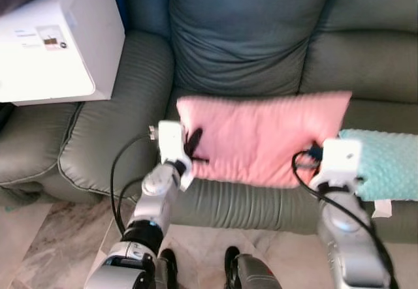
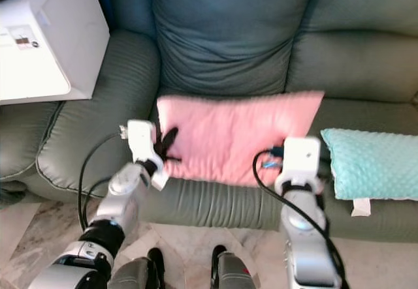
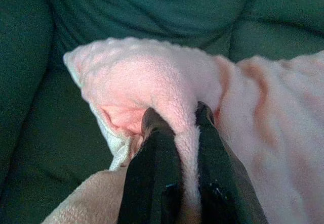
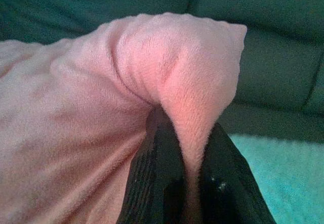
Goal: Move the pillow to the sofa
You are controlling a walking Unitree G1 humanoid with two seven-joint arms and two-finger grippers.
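Note:
A pink fleece pillow (image 1: 261, 136) hangs stretched between my two grippers, just above the front of the dark green sofa's seat (image 1: 248, 201). My left gripper (image 1: 192, 147) is shut on the pillow's left edge, and its black fingers (image 3: 152, 148) pinch a fold of pink fabric (image 3: 182, 118). At the pillow's right edge my right gripper (image 1: 312, 153) is shut too, with a ridge of fleece (image 4: 192, 97) squeezed between its fingers (image 4: 157, 153). Whether the pillow's lower edge touches the seat I cannot tell.
A mint-green pillow (image 1: 385, 165) lies on the seat just right of the pink one. A white box-shaped appliance (image 1: 55, 41) stands on the sofa's left side above the padded armrest (image 1: 111, 132). Marble floor (image 1: 52, 250) and my feet (image 1: 232, 263) are below.

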